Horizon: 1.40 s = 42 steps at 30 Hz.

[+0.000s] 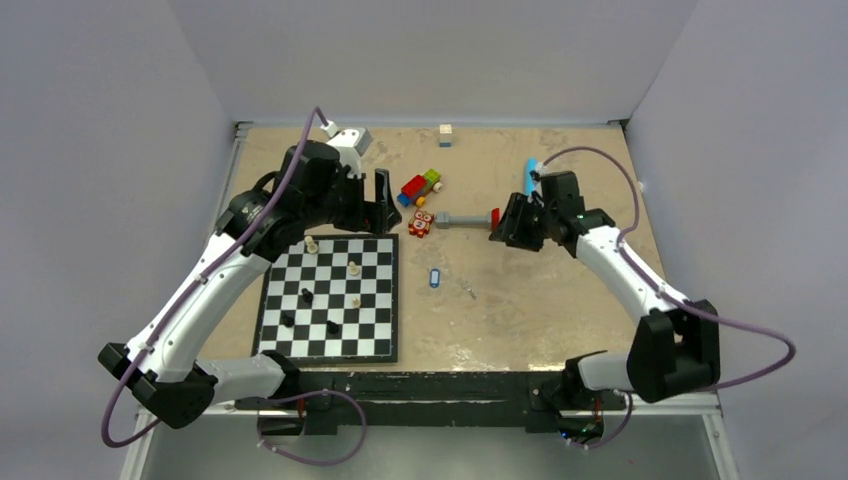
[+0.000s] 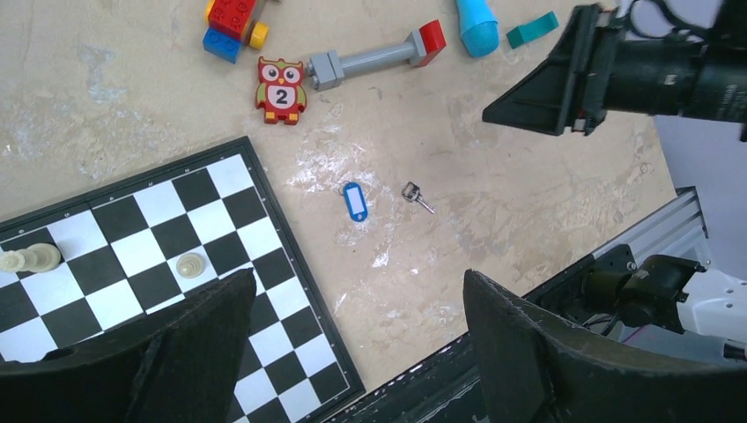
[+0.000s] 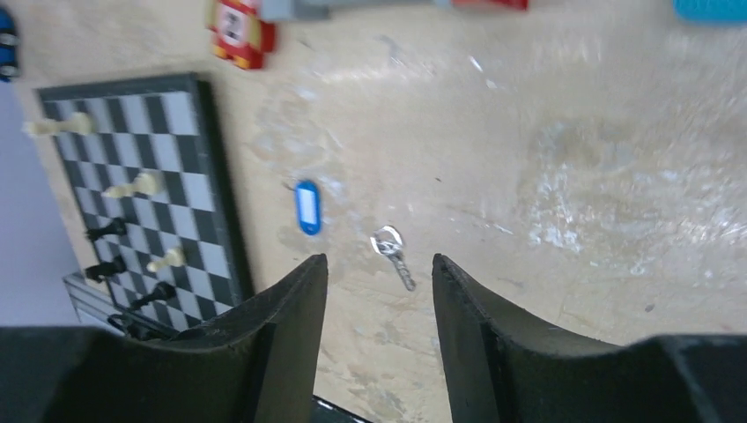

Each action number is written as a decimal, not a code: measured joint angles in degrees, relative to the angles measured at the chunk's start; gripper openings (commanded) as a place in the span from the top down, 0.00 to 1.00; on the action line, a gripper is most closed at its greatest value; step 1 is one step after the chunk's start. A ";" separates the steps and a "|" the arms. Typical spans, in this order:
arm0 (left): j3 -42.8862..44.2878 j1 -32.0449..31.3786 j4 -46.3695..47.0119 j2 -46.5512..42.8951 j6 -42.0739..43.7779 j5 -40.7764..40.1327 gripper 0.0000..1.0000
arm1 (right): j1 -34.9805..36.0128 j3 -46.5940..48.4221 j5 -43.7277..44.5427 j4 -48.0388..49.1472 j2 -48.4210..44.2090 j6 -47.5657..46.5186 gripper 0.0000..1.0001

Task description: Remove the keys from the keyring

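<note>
Holds the left gripper [image 1: 384, 203] raised just beyond the far right corner of the chessboard [image 1: 375, 325], fingers spread wide and angled downward, with the left arm [image 1: 200, 290] sloping up from its base off the board's near left corner. Carries the right gripper [image 1: 506, 224] well right of the chessboard, level with its far edge, jaws parted by a narrower gap, right arm [image 1: 625, 270] elbowed outward

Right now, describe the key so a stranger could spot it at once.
Start at the chessboard and go right. Just past the blue key tag lies the key, apart from it: tiny, thin and silvery, not plastic.
</note>
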 measured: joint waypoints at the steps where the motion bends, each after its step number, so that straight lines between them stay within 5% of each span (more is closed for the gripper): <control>1: 0.22 0.00 -0.02 0.00 0.00 0.00 0.09 | 0.00 1.42 -0.02 -0.68 -1.36 -0.61 0.43; 3: 0.79 0.00 0.02 0.00 0.02 0.00 0.09 | 0.00 4.94 -0.09 -2.12 -4.46 -2.21 0.24; 8: 2.21 0.00 1.31 -0.02 0.76 0.00 0.01 | 0.00 12.66 -0.20 -5.42 -11.54 -6.49 0.15; 25: -2.21 0.00 12.52 -8.17 5.99 -3.67 0.00 | 0.00 16.79 -1.88 -8.22 -27.89 -11.34 0.07; 36: -5.92 0.00 15.10 -9.09 5.99 -4.55 0.00 | -0.07 5.09 4.31 8.26 -36.70 -2.40 0.02; 42: -5.95 0.00 15.08 -9.44 6.08 -5.09 0.00 | -0.07 4.72 6.95 9.46 -36.44 1.01 0.02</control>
